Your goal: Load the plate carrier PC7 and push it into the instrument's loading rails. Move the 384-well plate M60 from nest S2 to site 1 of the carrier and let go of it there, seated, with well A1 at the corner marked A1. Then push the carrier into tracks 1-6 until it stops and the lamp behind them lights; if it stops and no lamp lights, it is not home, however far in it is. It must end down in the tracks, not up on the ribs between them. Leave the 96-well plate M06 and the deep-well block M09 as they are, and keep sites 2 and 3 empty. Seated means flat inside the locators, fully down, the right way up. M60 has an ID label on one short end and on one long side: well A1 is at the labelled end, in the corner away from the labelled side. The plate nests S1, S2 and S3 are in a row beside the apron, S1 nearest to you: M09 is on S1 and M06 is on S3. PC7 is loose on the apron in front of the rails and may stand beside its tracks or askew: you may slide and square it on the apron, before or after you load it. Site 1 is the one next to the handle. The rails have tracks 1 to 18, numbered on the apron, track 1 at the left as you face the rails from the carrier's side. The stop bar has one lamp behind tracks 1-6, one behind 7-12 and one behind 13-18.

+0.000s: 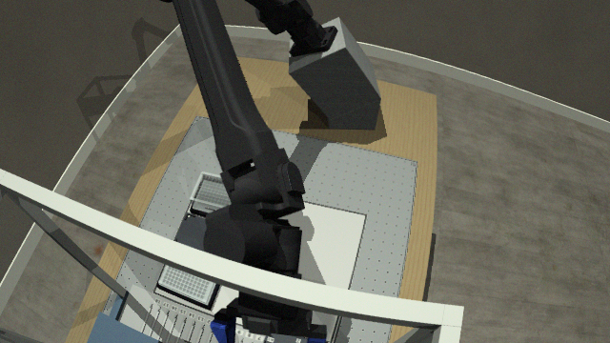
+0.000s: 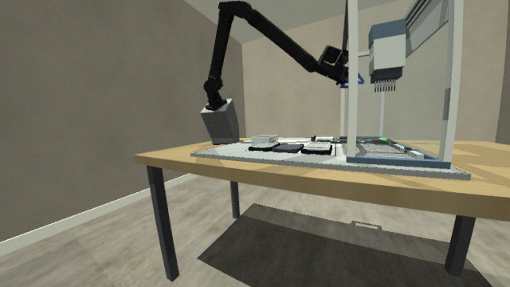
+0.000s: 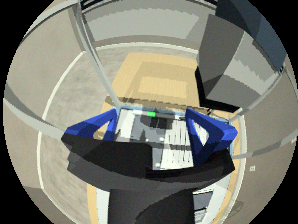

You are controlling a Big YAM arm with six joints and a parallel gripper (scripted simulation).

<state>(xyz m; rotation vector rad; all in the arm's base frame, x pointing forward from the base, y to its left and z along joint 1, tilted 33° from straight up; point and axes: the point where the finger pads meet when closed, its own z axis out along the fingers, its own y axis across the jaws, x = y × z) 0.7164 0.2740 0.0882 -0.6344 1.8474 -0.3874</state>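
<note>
Blue-fingered gripper [image 3: 148, 137] high above rails, jaws wide apart, empty, presumably since green lamp [image 3: 152, 115] glows; middle black nest [image 2: 288, 147] bare of plate.

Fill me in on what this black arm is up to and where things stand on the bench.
The black six-joint arm reaches from its grey pedestal out over the instrument frame, its blue-fingered hand open, holding nothing, high above the deck. In the row of nests, the white deep-well block and the white 96-well plate sit at the ends; the black middle nest is bare. A green lamp glows behind the rails.
</note>
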